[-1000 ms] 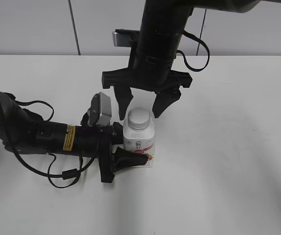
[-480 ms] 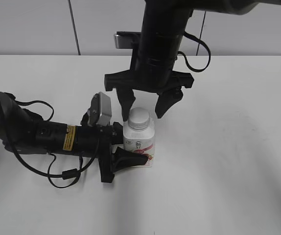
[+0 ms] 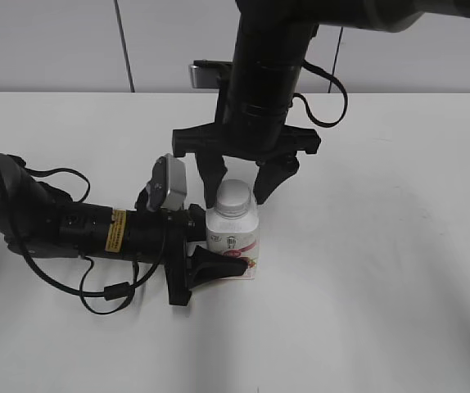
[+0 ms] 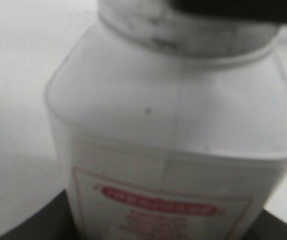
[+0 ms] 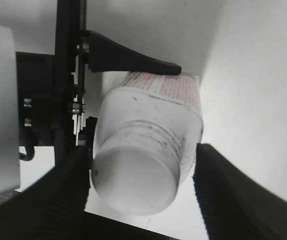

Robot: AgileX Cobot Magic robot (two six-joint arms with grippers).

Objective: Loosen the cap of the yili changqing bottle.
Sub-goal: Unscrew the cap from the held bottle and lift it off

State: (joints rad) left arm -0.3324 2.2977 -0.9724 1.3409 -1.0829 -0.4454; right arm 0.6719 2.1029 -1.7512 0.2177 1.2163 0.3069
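Both grippers were at the yili changqing bottle (image 3: 233, 239), which stood upright on the white tabletop (image 3: 382, 286) a little left of the middle of the exterior view. Lying low along the tabletop from the left, the left gripper (image 3: 205, 254) was clamped on the lower body of the bottle, one dark finger (image 3: 219, 264) pressed against the pink-red label on the near side while the other was mostly hidden behind the bottle. From above, the right gripper (image 3: 243, 182) hung over the bottle with its jaws spread apart, one finger on each side of the cap (image 3: 235, 197), and a visible gap remained only between the right-hand ribbed pad and the cap's edge. The right wrist view showed this from above: the round white cap (image 5: 136, 187) sat between the two dark fingers (image 5: 223, 192), up against the left-hand one but apart from the right-hand one, with the left gripper's finger (image 5: 131, 60) lying along the labelled side beyond it. The left wrist view was filled by the blurred white body of the bottle (image 4: 173, 145) and its red label, too soft to read.
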